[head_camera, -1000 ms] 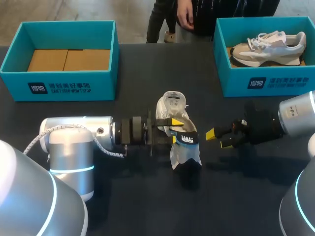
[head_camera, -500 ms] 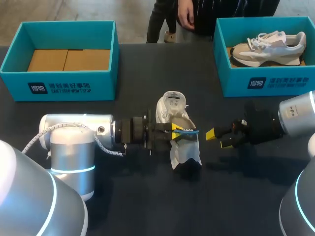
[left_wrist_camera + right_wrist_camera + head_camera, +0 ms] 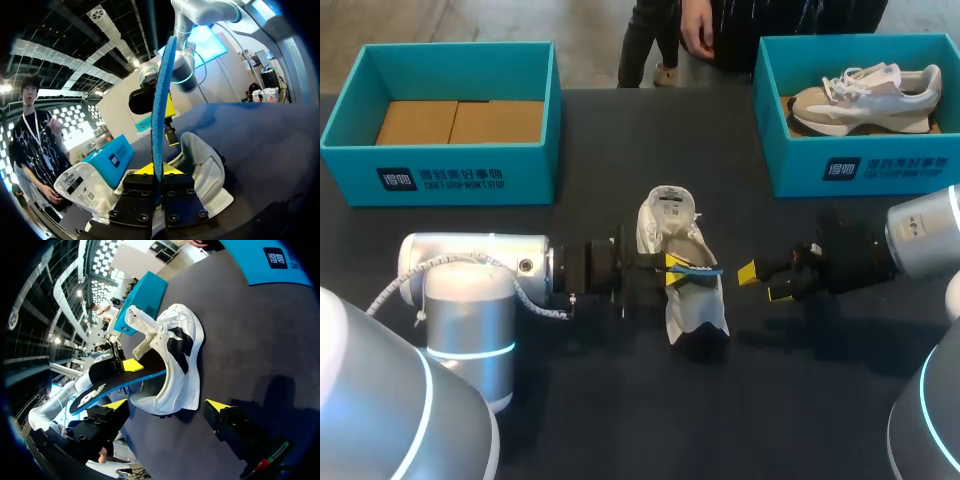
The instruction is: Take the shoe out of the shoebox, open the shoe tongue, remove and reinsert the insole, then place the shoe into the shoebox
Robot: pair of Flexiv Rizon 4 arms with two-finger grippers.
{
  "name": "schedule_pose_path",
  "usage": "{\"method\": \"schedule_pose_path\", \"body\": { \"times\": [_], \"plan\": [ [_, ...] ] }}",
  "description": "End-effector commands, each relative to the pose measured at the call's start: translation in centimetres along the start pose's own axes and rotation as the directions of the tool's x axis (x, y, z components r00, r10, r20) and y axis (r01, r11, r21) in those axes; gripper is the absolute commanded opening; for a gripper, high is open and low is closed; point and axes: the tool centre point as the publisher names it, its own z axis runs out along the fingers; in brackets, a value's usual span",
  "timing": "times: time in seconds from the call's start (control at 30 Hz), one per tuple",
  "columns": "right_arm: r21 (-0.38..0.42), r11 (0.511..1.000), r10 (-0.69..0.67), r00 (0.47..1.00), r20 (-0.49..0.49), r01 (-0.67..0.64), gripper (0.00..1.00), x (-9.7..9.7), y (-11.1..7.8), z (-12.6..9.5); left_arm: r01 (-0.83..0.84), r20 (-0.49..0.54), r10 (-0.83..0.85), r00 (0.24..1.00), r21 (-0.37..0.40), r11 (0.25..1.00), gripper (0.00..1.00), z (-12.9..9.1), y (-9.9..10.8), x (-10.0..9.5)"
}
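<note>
Since a second ago the left gripper [image 3: 672, 270] has nudged toward 9 o'clock, fingers pinching the blue-edged black foam insole [image 3: 708, 268] edge-on over the white-and-black sneaker [image 3: 695, 312] mid dark surface [image 3: 620, 410]. Right gripper [image 3: 763, 282] sits at the sneaker's 3 o'clock, fingers wide, holding nothing, with a strip of surface between them.

The shoe [image 3: 688, 312] at mid-frame is showing white, matt, cloth-like panels. The insole [image 3: 160, 100] is showing a rough, fuzzy blue face. The table [image 3: 620, 420] is looking dark and matt. The left arm [image 3: 470, 262] at lower left is gleaming with a smooth silvery casing. The shoebox [image 3: 440, 180] at upper left is looking like matt teal cardboard.
</note>
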Motion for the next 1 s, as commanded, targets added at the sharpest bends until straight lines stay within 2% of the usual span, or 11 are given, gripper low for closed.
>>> {"method": "schedule_pose_path", "body": {
  "times": [0.03,0.07,0.1,0.4,0.47,0.53,0.57,0.6,0.63,1.0],
  "plan": [
    [-0.001,1.000,0.000,1.000,0.003,0.000,1.00,0.1,-0.1,0.0,0.000,0.003,0.000,1.000,-0.004,1.000,0.61,0.0,-0.4,-0.2],
    [-0.001,1.000,0.000,1.000,0.003,0.000,1.00,0.1,-0.1,0.0,0.000,0.004,0.000,1.000,0.000,1.000,0.70,0.0,-0.7,-0.2],
    [-0.001,1.000,0.000,1.000,0.003,0.000,1.00,0.1,-0.1,0.0,-0.001,0.005,0.001,1.000,0.006,1.000,0.72,0.0,-0.9,-0.3],
    [-0.001,1.000,0.000,1.000,0.003,0.000,1.00,0.1,-0.1,0.0,-0.009,0.001,0.009,1.000,0.050,0.999,0.56,-0.2,-2.8,0.0],
    [-0.001,1.000,0.000,1.000,0.003,0.000,1.00,0.1,-0.1,0.0,-0.011,-0.002,0.011,1.000,0.055,0.998,0.48,-0.2,-3.0,0.1],
    [-0.001,1.000,0.000,1.000,0.003,0.000,1.00,0.1,-0.1,0.0,-0.012,-0.006,0.012,1.000,0.057,0.998,0.36,-0.1,-3.0,0.2],
    [-0.001,1.000,0.000,1.000,0.003,0.000,1.00,0.1,-0.1,0.0,-0.012,-0.009,0.012,1.000,0.057,0.998,0.26,0.0,-2.8,0.3],
    [-0.001,1.000,0.000,1.000,0.003,0.000,1.00,0.1,-0.1,0.0,-0.010,-0.012,0.011,1.000,0.057,0.998,0.07,0.1,-2.7,0.3],
    [-0.001,1.000,0.000,1.000,0.003,0.000,1.00,0.1,-0.1,0.0,-0.010,-0.015,0.011,1.000,0.054,0.998,0.00,0.1,-2.6,0.4],
    [-0.001,1.000,0.000,1.000,0.003,0.000,1.00,0.1,-0.1,0.0,-0.008,-0.020,0.009,1.000,0.028,1.000,0.00,0.3,-0.8,0.2]
  ]
}}
